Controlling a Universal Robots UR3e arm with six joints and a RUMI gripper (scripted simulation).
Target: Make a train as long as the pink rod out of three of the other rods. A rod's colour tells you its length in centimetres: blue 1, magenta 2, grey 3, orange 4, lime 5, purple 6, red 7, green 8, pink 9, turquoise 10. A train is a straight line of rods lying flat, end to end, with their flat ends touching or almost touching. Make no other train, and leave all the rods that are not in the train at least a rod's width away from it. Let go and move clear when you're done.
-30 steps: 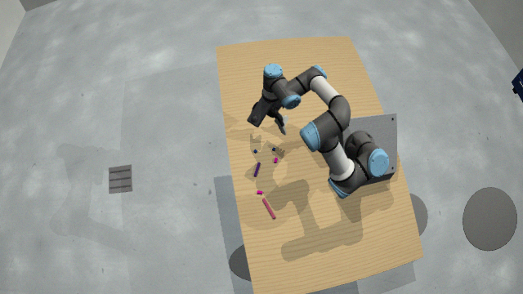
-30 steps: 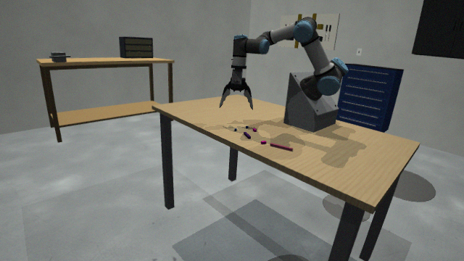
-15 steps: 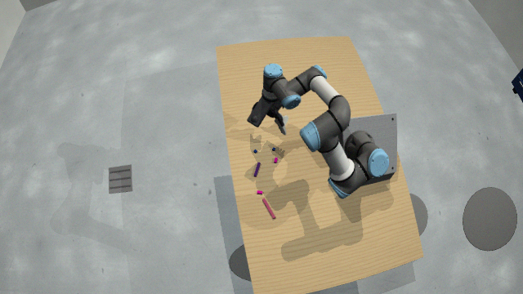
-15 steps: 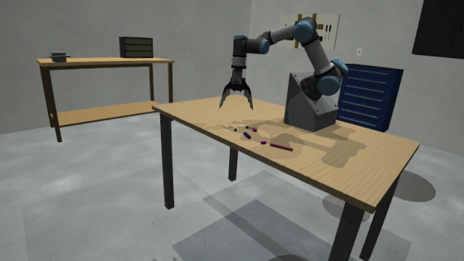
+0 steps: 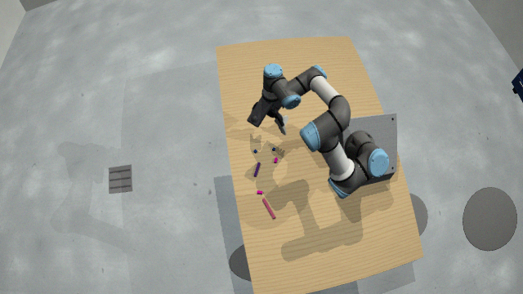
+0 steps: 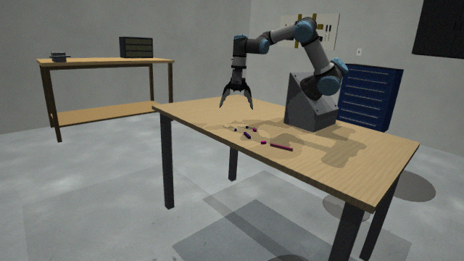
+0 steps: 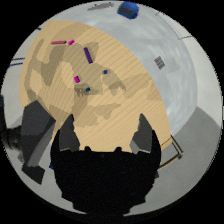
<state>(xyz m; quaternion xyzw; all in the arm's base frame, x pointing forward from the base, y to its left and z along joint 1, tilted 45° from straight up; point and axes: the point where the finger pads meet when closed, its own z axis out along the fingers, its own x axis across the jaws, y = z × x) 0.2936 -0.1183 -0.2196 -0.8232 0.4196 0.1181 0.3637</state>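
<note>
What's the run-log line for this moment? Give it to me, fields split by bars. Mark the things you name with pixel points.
gripper [image 5: 270, 127] [image 6: 236, 108] [image 7: 106, 114]: open, above table | purple rod [image 5: 257, 169] [image 6: 247, 135] [image 7: 88, 55]: lying apart | pink rod [image 5: 269, 208] [image 6: 281, 147] [image 7: 58, 42]: on table | train: not built

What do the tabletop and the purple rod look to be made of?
Tabletop: wood or wood-look laminate, satin, going by its tan colour and fine grain lines. Purple rod: perhaps painted wood or plastic; its even colour leaves that open.

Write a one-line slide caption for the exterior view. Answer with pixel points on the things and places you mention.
The open two-jaw gripper [image 6: 236, 108] hangs above the wooden table [image 6: 348, 177], clear of six scattered rods.
</note>
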